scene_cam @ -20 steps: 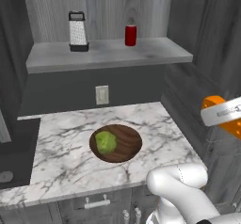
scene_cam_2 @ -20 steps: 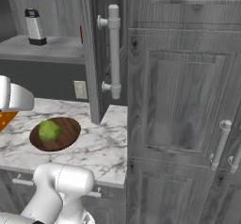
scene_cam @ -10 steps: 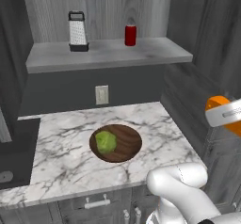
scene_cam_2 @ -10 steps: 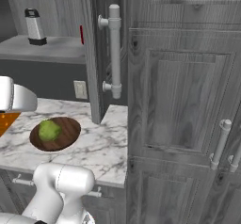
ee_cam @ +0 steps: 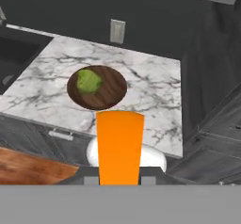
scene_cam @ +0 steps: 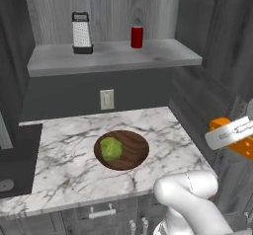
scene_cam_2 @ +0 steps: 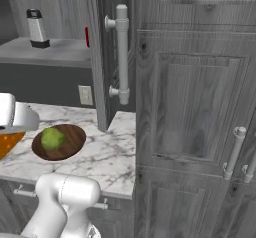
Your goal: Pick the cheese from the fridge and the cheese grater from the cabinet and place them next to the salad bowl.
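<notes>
One claw (ee_cam: 119, 180) was clamped on the cheese (ee_cam: 119, 145), the orange wedge jutting out ahead of the fingertips in the hand view. Ahead of the claw and below it lay the salad bowl (ee_cam: 97, 87) with its lettuce, on the marble counter (ee_cam: 155, 91). To set the cheese down well, the claw would probably need to carry it forward over bare marble just beside the bowl, lower it until the wedge rested on the stone, and only then let go, keeping off the bowl's rim. Farther off and higher than the claw, the cheese grater (scene_cam: 81, 32) stood on the cabinet (scene_cam: 113, 56) shelf near a red bottle (scene_cam: 137, 35), not yet fetched. No brand, label or readable writing could be made out anywhere
</notes>
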You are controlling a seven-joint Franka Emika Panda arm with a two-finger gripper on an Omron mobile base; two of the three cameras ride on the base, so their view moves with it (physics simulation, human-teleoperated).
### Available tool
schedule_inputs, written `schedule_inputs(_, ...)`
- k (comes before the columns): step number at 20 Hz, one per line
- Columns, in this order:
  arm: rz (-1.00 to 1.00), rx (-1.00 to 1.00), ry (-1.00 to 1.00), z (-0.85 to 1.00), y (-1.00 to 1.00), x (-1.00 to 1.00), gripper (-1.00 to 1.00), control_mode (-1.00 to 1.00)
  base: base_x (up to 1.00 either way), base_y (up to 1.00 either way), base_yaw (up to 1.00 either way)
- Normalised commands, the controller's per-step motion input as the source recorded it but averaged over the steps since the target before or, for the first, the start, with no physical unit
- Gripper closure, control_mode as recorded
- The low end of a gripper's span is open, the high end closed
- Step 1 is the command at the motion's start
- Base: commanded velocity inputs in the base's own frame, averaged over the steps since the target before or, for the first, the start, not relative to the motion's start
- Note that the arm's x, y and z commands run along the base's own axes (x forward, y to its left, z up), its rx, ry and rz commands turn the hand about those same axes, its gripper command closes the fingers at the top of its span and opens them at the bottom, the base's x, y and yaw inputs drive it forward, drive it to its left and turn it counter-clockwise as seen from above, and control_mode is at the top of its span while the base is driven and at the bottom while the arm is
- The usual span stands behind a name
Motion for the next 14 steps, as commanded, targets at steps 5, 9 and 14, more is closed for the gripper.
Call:
schedule_inputs(5,-0.01,-0.08,0.13,-0.72,0.10,0.00,1.00,-1.00,0.00,0.00,0.00)
schedule_inputs(9,0.00,-0.02,0.17,-0.72,-0.16,0.05,1.00,-1.00,0.00,0.00,0.00)
schedule_inputs(14,0.00,-0.06,0.03,-0.41,-0.16,0.37,1.00,-1.00,0.00,0.00,0.00)
